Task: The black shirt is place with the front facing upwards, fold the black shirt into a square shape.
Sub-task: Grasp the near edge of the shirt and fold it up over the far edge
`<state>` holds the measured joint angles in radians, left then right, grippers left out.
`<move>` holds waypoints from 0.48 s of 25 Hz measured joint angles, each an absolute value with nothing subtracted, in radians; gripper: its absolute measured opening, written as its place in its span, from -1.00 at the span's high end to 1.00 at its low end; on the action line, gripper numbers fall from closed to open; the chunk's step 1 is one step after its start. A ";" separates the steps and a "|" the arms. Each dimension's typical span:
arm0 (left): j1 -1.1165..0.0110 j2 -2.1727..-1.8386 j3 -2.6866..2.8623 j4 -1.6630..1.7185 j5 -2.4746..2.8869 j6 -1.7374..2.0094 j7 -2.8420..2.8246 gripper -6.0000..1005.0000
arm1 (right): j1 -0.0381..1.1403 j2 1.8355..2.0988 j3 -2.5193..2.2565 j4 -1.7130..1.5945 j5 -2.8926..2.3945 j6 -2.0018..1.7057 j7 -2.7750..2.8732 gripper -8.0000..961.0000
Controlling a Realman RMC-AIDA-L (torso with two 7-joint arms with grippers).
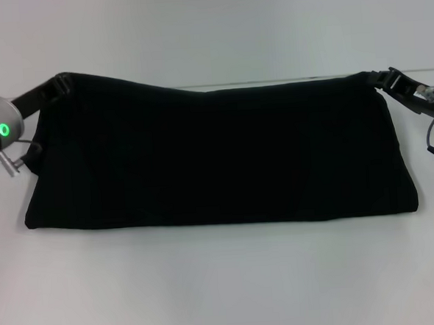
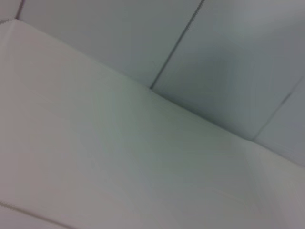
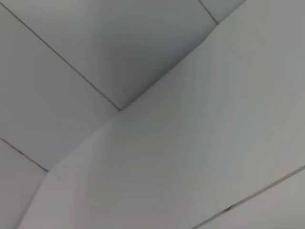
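The black shirt (image 1: 216, 155) spans the middle of the head view as a wide, plain black band, with no lettering showing. Its top edge hangs stretched between my two grippers, and its lower edge rests on the white table (image 1: 225, 287). My left gripper (image 1: 59, 85) is shut on the shirt's top left corner. At the top right corner my right gripper (image 1: 381, 79) is shut on the cloth as well. Neither wrist view shows the shirt or any fingers.
White tabletop lies in front of the shirt and to both sides. A pale panelled wall (image 1: 209, 30) stands behind it. Both wrist views show only the white table surface (image 2: 95, 167) (image 3: 190, 167) and the wall panels (image 2: 228, 57) (image 3: 71, 57).
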<state>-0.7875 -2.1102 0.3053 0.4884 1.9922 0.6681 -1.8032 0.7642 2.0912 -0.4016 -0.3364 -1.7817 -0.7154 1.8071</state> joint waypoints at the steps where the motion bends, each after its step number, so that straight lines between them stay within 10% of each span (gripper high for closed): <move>1: -0.792 -2.118 0.305 0.477 1.971 0.637 -1.776 0.81 | 0.770 2.092 -0.402 -0.323 -1.761 -0.698 1.769 0.92; 12: -0.811 -2.160 0.305 0.347 1.530 0.551 -1.194 0.71 | 0.793 2.097 -0.397 -0.204 -1.471 -0.657 1.366 0.27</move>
<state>-0.8115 -2.1597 0.3048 0.3475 1.5302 0.5511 -1.1938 0.7930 2.0969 -0.3973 -0.2043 -1.4712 -0.6574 1.3656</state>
